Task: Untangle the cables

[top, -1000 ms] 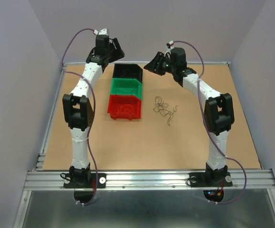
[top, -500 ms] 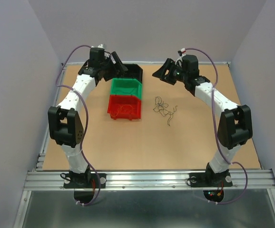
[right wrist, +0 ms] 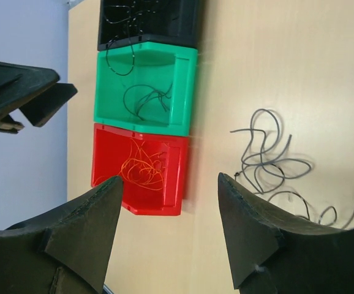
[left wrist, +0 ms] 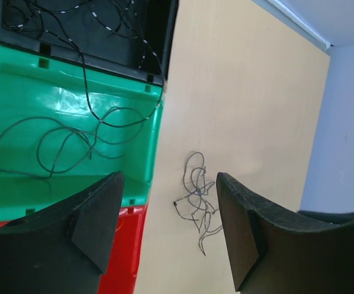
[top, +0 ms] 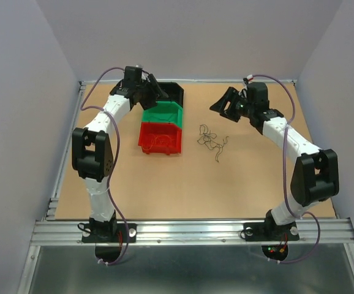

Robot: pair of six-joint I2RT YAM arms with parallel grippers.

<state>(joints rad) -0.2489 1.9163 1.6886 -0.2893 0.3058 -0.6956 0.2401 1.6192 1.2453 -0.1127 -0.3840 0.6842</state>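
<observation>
**Tan tabletop: loose cables beside the bins, both grippers apart and empty**

I'm looking down on a tan tabletop (top: 165, 190) boxed in by plain grey walls (top: 18, 92). The cables (top: 212, 142) lie flat on the bare board just right of a row of three bins. They form a small, wispy knot of hair-thin dark wires, looping over one another, with a single strand trailing off toward the near side. I can't make out separate colours in the knot; it reads dark grey to black from both wrist views.

The row runs away from me: red bin (top: 160, 138) nearest, green bin (top: 163, 114) in the middle, black bin (top: 171, 92) farthest. The red one holds a curl of orange wire (right wrist: 143, 168), the green one a few dark loops (right wrist: 146, 98), and the black one more thin strands (left wrist: 73, 18).

The left gripper (top: 154, 93) hangs over the far end of the row, about where the black and green bins meet. Its jaws stand wide apart with nothing between them. The right gripper (top: 225, 107) hovers above the board on the far side of the knot, well apart from it. Its jaws are also spread, holding and touching nothing.
</observation>
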